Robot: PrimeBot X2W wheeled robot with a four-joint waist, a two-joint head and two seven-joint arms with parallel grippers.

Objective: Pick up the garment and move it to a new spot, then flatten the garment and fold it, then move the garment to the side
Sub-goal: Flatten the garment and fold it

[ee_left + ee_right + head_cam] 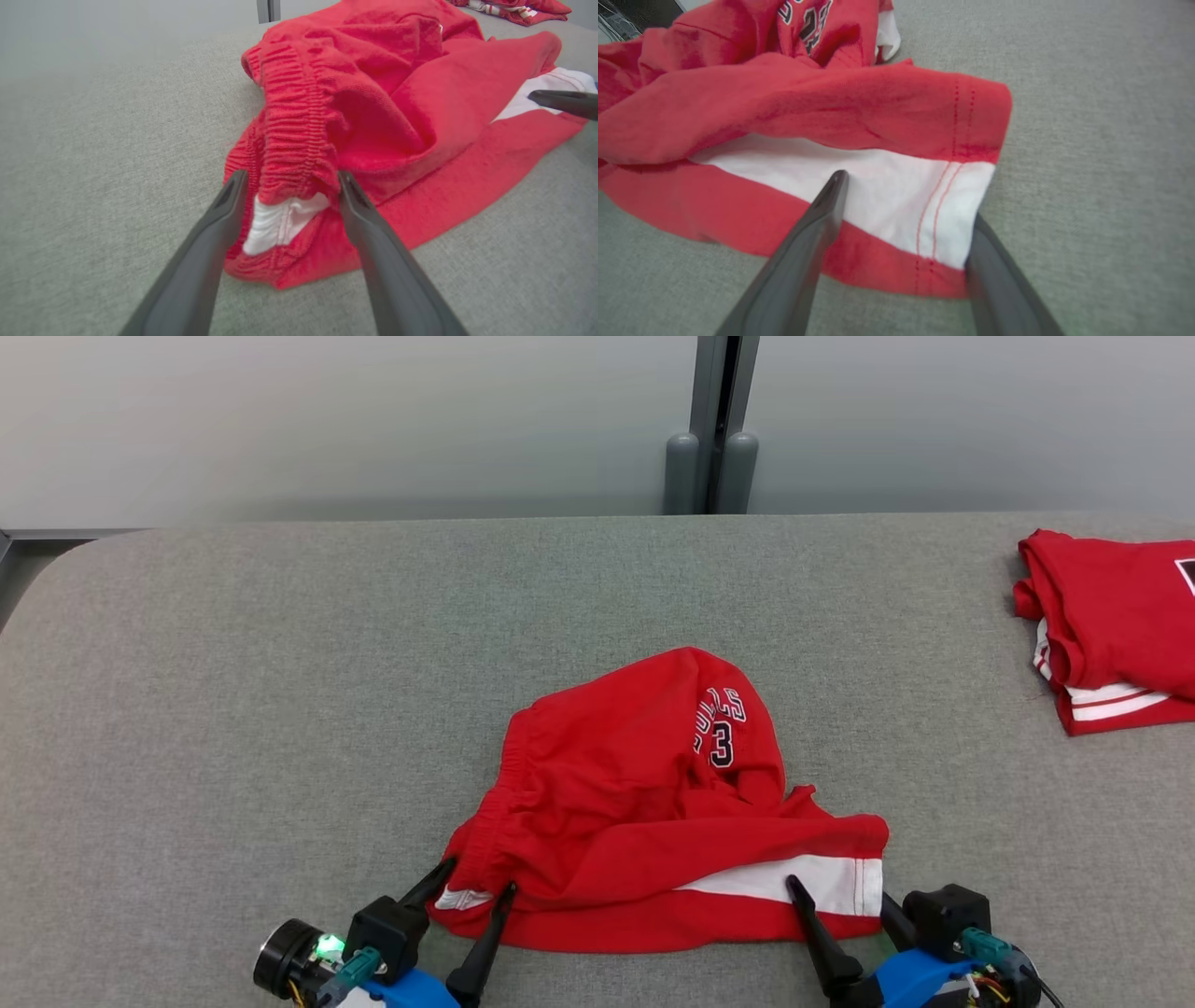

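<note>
Setting: a grey cloth-covered table (233, 709) seen from above, with a plain wall behind it.
Shorts: red shorts (644, 803) lie in a crumpled heap at the near middle of the table. Part of a team name and a number show on top.
Left gripper: the left gripper (478, 882) is spread wide and grips nothing. Its two fingers straddle the near end of the gathered waistband (292, 135), one on each side.
Right gripper: the right gripper (837, 896) is also wide open and empty. One finger lies over the white stripe (887, 186), and the other sits just outside the hem corner.
Why placed so: each gripper brackets one near corner, waistband on the left and leg hem on the right. Closing on both corners at once would likely let the cloth hang open when lifted, rather than bunch up.
Stage: probably the first pick-up. The heap is neither flat nor folded.
Other item: a folded red and white garment (1120, 625) sits at the far right edge, well apart, likely marking the set-aside spot.
</note>
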